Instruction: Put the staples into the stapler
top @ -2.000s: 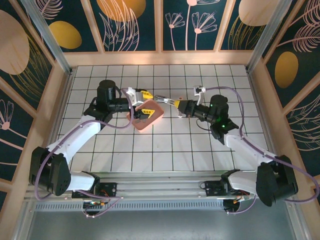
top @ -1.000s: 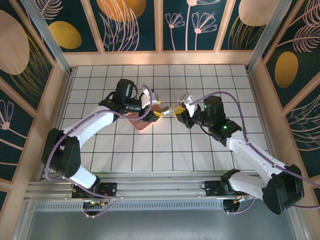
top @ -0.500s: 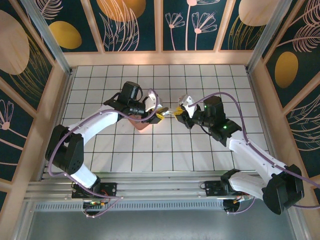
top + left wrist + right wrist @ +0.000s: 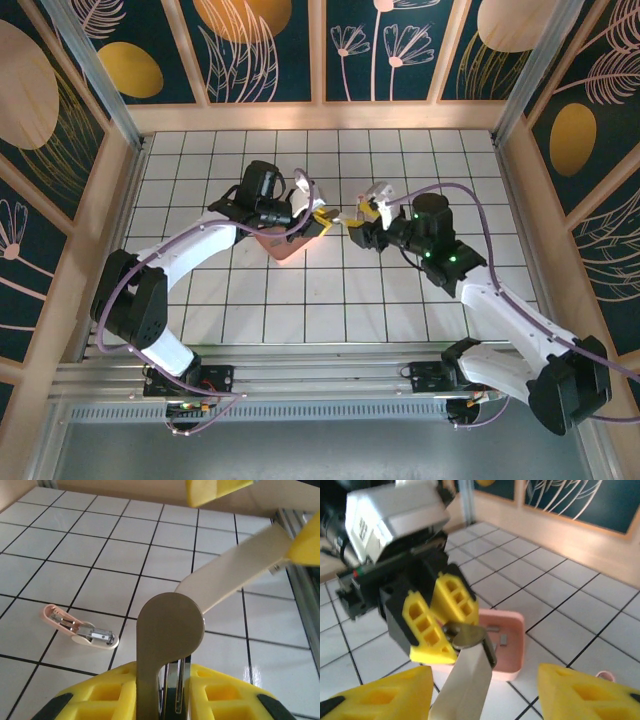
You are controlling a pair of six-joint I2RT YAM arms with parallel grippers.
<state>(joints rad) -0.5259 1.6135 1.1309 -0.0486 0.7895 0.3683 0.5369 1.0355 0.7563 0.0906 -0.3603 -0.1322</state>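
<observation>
- My left hand (image 4: 167, 700) is clenched on the round metal end of the stapler (image 4: 170, 625), held above the worktop (image 4: 330, 300).
- The stapler's long cream arm reaches from that grip toward my right hand (image 4: 485, 695).
- My right hand is spread wide. The cream arm lies in the gap between its two yellow fingers (image 4: 385, 697). Its tip is right by one finger, and I cannot tell whether they touch.
- From above, my two hands meet near the middle of the worktop, left (image 4: 318, 220) and right (image 4: 352, 218), just apart.
- The staples (image 4: 503, 640) lie as small grey strips on the floor of the pink tray (image 4: 522, 630).
- The tray sits on the tiles directly under and behind my left hand. That hand and the stapler's metal end cover its left part in the right wrist view.
- A small pink-and-cream piece (image 4: 80, 629) with metal showing inside lies flat on the tiles, apart from the tray.
</observation>
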